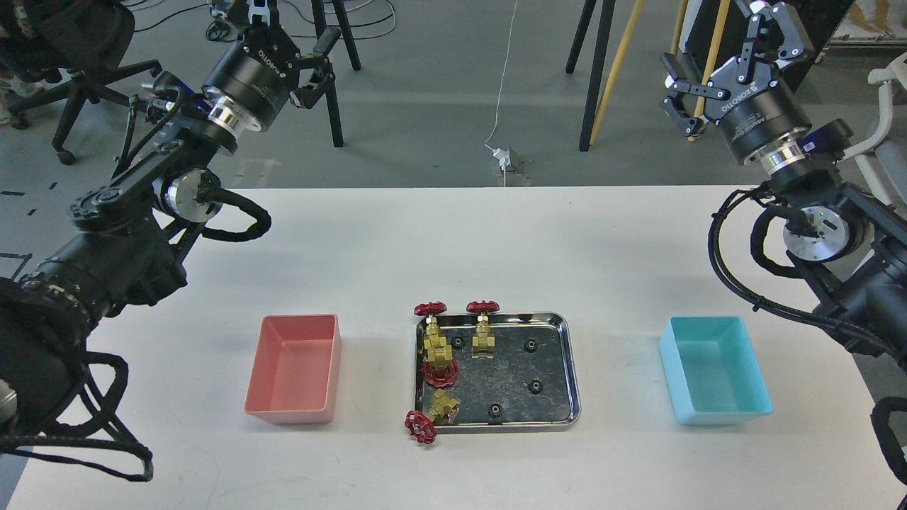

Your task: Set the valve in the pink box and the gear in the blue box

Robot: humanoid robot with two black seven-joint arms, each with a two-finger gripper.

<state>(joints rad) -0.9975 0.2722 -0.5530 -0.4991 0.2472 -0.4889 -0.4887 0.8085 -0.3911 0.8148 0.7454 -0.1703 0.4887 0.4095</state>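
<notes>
Several brass valves with red handwheels lie in the left part of a steel tray [511, 370]: one [434, 338] and another [484, 333] at the back, and a third [441, 371] in the middle. A fourth [441, 406] lies at the front, its wheel hanging over the tray's rim. Several tiny black gears, such as one [529, 345] and another [536, 386], are scattered in the tray. The pink box [290, 412] stands empty on the left and the blue box [724, 415] stands empty on the right. My left gripper [294, 21] and right gripper [708, 39] are raised high above the table, both open and holding nothing.
The white table's far edge runs across the middle of the view. Beyond it on the grey floor stand chair and tripod legs, wooden poles and a white cable. Both boxes and the tray sit near the table's front.
</notes>
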